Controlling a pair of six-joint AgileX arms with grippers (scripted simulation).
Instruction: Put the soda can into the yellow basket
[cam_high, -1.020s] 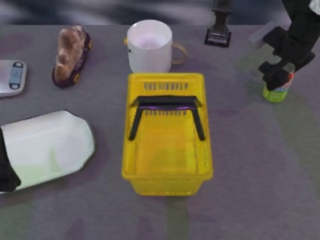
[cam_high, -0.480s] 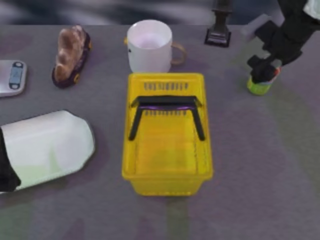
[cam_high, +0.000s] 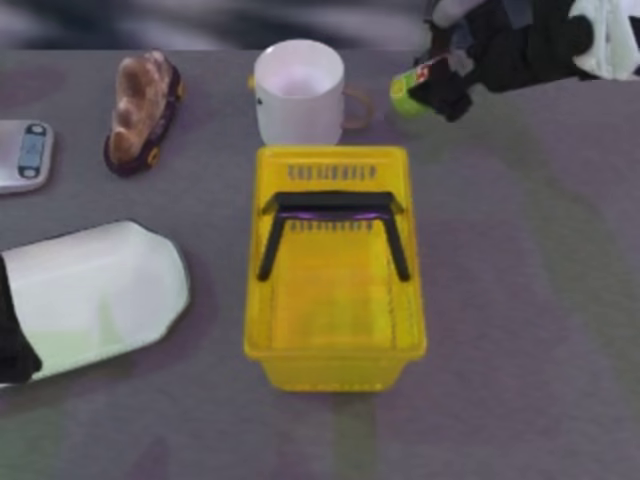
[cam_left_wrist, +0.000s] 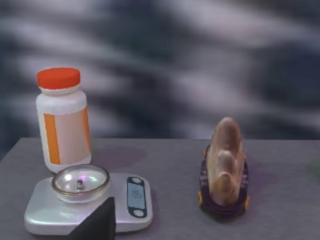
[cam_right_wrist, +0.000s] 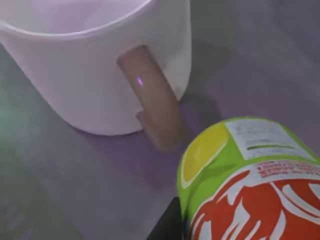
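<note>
Now the right gripper (cam_high: 440, 92) is clamping the soda can (cam_high: 408, 90) just right of the white mug (cam_high: 298, 92); the yellow basket (cam_high: 335, 352) is sitting below the mug. Left gripper's state: cannot tell.

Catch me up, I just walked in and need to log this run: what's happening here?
The right claw holds the soda can tilted at the table's far side, beside the white mug, short of the yellow basket, which has nothing in it yet. The left arm sits parked at the table's left.
</note>
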